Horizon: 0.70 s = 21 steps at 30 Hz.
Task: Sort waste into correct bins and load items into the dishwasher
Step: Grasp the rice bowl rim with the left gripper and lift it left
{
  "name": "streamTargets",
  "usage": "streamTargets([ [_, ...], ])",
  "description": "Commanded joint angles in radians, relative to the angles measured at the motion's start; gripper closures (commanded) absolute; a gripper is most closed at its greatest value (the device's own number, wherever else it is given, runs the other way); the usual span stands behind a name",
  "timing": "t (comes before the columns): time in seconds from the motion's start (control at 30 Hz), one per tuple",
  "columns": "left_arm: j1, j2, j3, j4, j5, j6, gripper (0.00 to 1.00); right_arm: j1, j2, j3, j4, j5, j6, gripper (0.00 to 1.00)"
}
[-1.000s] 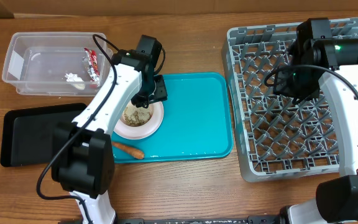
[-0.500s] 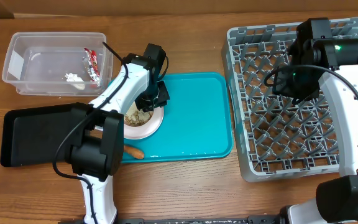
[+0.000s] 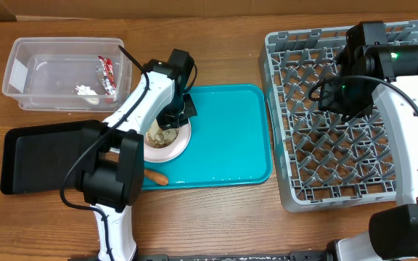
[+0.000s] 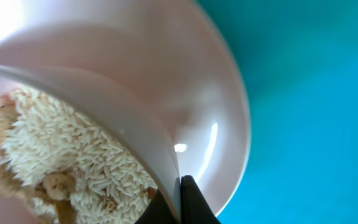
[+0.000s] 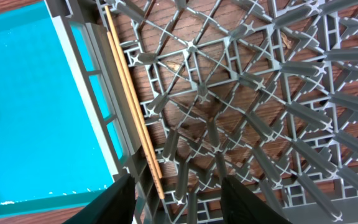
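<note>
Your left gripper (image 4: 179, 196) pinches the rice bowl (image 4: 123, 118) by its rim, black tray (image 3: 27, 156) to its left; your right gripper (image 5: 179, 202) hangs open.

brown wood-grain table (image 3: 223, 217), evenly lit

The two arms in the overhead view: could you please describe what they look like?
Both the left arm and right arm have white links joined by bulky black joint housings, with thin black cables looping alongside. The right arm carries a small green light. The left hand and right hand are black.
</note>
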Motion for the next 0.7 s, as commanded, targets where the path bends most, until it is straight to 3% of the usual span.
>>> streamTargets([
  [0.0,0.0,-0.066,0.05,-0.053,-0.021,-0.002,0.96,0.003,0.002,0.006,0.003,0.007,0.0,0.53],
  [0.13,0.004,-0.171,0.077,-0.106,-0.063,0.003,0.96,0.003,0.002,0.006,0.001,0.01,-0.003,0.53],
  [0.3,0.049,-0.295,0.077,-0.171,-0.032,0.09,0.96,0.003,0.002,0.006,-0.004,0.011,-0.003,0.53],
  [0.67,0.326,-0.396,0.072,-0.242,0.203,0.354,0.96,0.003,0.002,0.006,-0.005,0.011,-0.003,0.53],
])
